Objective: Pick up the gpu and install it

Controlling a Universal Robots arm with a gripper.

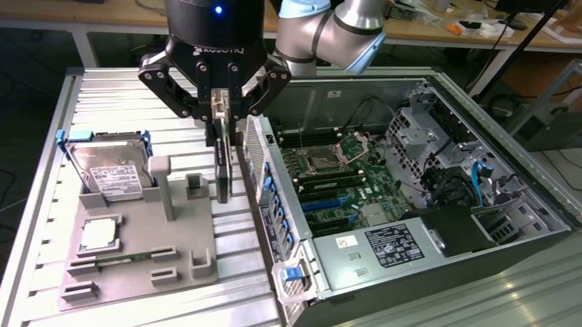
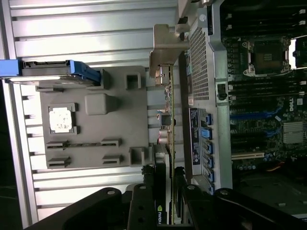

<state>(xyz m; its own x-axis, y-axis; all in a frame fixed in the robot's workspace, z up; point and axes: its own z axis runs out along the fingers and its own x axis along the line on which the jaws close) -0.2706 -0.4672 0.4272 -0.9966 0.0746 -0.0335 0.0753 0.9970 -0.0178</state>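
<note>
The gpu point(image 1: 222, 163) point(image 2: 169, 120) hangs upright in the air, its long axis running level beneath the gripper point(image 1: 223, 112) point(image 2: 168, 203) and its thin edge turned to the exterior camera. It reads there as a narrow dark slab with a pale strip along one side. In the wrist view the green card is seen edge-on, with small components along it and a silver bracket point(image 2: 166, 45) at the end away from the fingers. Both black fingers point(image 1: 188, 102) are clamped on the card's upper edge, one on each flat face, so the rest of the card extends below the fingertips.

The card is held over the right edge of the grey fixture point(image 1: 187, 235) point(image 2: 96, 139), just left of the open case point(image 1: 473, 136) in the exterior view and close beside its perforated wall point(image 1: 264, 177) point(image 2: 199, 62). The motherboard point(image 1: 341, 180) point(image 2: 261, 96) lies exposed inside the case. On the fixture, farther to the exterior view's left, sit a hard drive point(image 1: 109, 174), a processor point(image 1: 98, 235) point(image 2: 61, 120) and a memory stick point(image 1: 123, 260). All of it rests on a slatted metal table point(image 1: 118, 92).
</note>
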